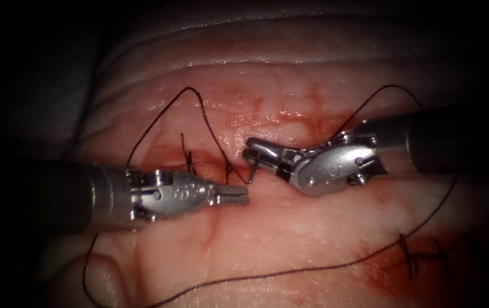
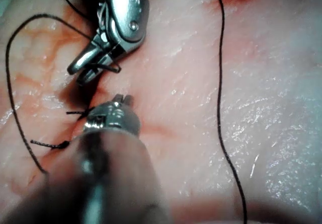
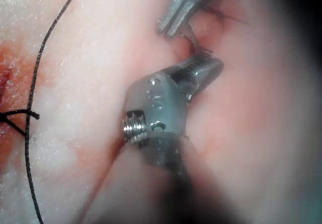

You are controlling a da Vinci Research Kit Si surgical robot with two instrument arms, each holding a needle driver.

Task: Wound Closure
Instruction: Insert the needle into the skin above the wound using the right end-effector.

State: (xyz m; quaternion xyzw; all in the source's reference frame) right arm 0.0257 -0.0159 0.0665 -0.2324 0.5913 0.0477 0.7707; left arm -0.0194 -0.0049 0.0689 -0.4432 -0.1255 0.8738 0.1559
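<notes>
My right tool [image 1: 250, 150] comes in from the right, its jaws shut on the curved needle [image 1: 252, 170] near one end. The needle hangs down from the jaws, its lower end at the tissue [image 1: 290, 228] by the cut [image 1: 224, 174]; whether it is in the tissue I cannot tell. The left tool [image 1: 239, 196] lies just left of and below the needle, open, holding nothing. The left wrist view shows the needle [image 2: 111, 69] crosswise in the right tool [image 2: 80, 73], above the left tool [image 2: 123, 99]. In the right wrist view the needle [image 3: 192, 39] sits between the right tool [image 3: 214, 65] and the left tool [image 3: 168, 25].
Dark thread [image 1: 199, 102] arches over the cut and a long slack run [image 1: 290, 271] crosses the near tissue. Short stitch ends [image 1: 187, 154] stand behind the left tool. Another stitch [image 1: 421, 254] lies at the lower right amid red fluid [image 1: 381, 265].
</notes>
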